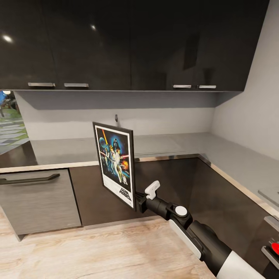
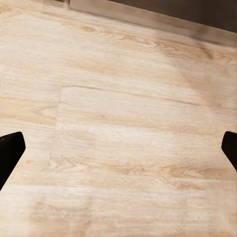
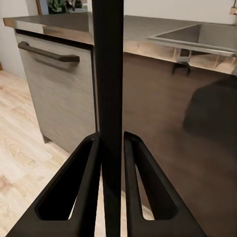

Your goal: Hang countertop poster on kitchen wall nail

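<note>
Right pincer [image 1: 138, 201] is pinching the poster [image 1: 114, 162] at its lower edge. In the right wrist view both fingers [image 3: 86, 192] press against the thin black frame [image 3: 108, 98], one on each side. The poster stands upright above the pincer, art side out, slightly turned, held in the air off the desk [image 1: 162, 146]. The grey desk sits beyond and above the pincer, with dark cabinet fronts [image 1: 174, 186] under it and a grey drawer front with a dark handle [image 1: 29, 179] off to the side. Sink [image 3: 197, 37] is recessed in the desk top. A small dark spot [image 1: 116, 116] shows on the wall above the poster; can't tell if it's a nail. Left pincer [image 2: 118, 148]: fingers spread wide, nothing between them, wood floor [image 2: 123, 123] beneath.
</note>
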